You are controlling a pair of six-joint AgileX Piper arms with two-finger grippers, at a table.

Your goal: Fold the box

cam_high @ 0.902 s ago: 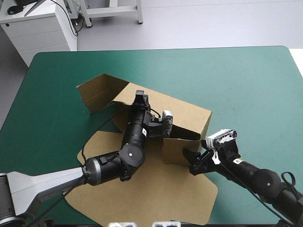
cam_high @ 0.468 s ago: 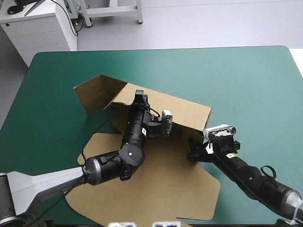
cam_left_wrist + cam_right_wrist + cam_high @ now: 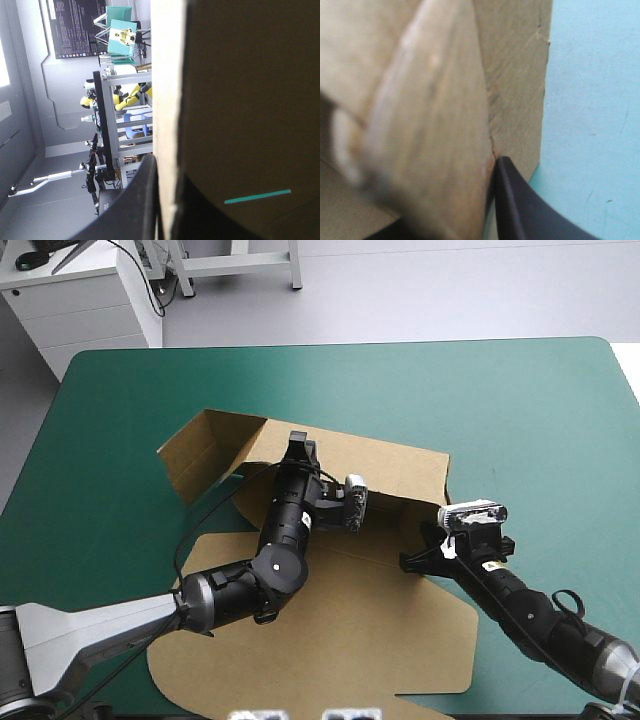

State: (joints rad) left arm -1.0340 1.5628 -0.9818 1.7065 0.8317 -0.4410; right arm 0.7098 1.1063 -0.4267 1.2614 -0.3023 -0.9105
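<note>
Brown box [image 3: 330,630] sits mid surface [image 3: 520,410], toward the robot's side. Lid is flat, back wall is up, and the wall's long axis slants from far-left to right.

High view: left tool [image 3: 300,448] is on the back wall's top edge, approx. mid-length. Right tool [image 3: 418,560] is at the wall's right end, by the short side flap.

Left wrist: board edge runs between the black fingers [image 3: 137,205], pinched.

Right wrist: blurred flap is between the fingers, only one showing clearly, so prob. still closing on it. Flap lies straight ahead of the right tool, so the right arm is nearer for the tuck.
</note>
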